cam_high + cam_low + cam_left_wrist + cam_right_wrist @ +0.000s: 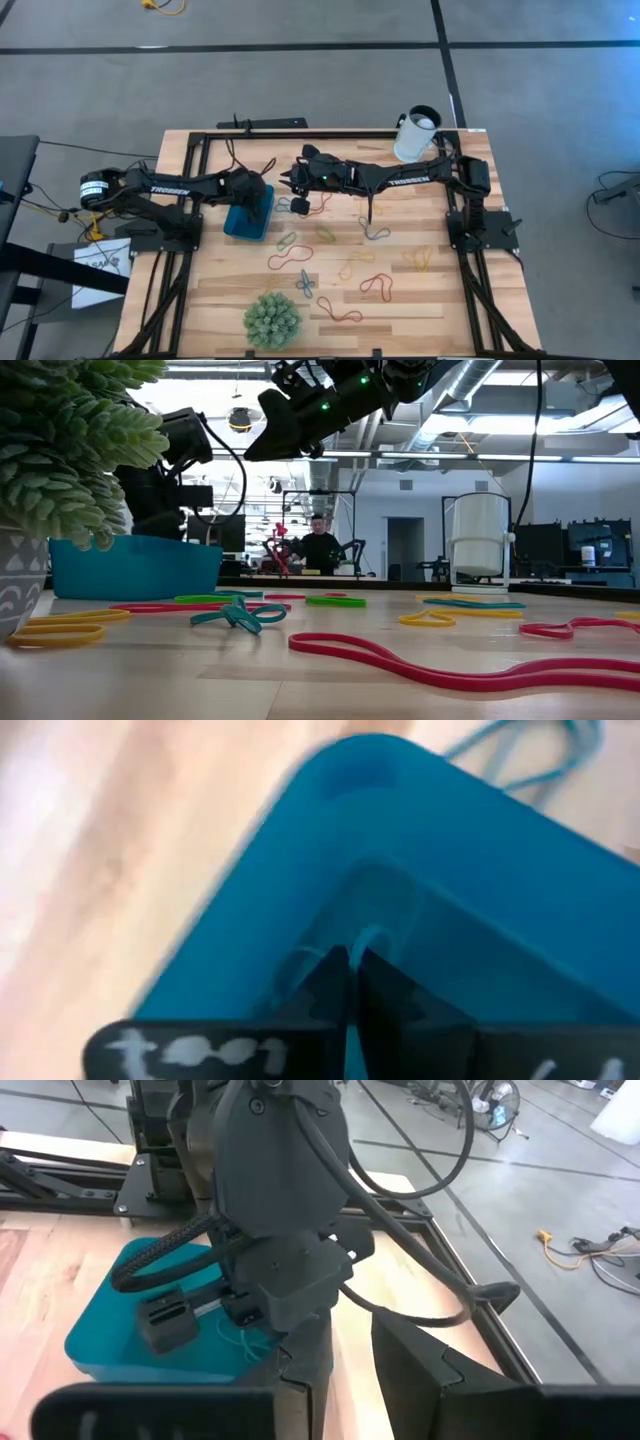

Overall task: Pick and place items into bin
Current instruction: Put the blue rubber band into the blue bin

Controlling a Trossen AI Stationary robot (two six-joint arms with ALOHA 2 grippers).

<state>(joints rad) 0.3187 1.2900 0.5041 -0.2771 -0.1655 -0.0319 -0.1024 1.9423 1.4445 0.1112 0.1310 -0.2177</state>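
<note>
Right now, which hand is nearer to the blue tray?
The left. The left hand is down inside the blue tray, fingers shut. The right hand hangs beside the tray, above the table, not over it.

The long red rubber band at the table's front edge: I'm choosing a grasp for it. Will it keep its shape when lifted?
Probably not. The red rubber band lies flat in a wavy, uneven loop, so it looks limp and would likely sag from a pinch. It is thin, hence probably very light and awkward to get fingers under. Pushed, it would probably slide and deform on the wooden table, not roll.
</note>
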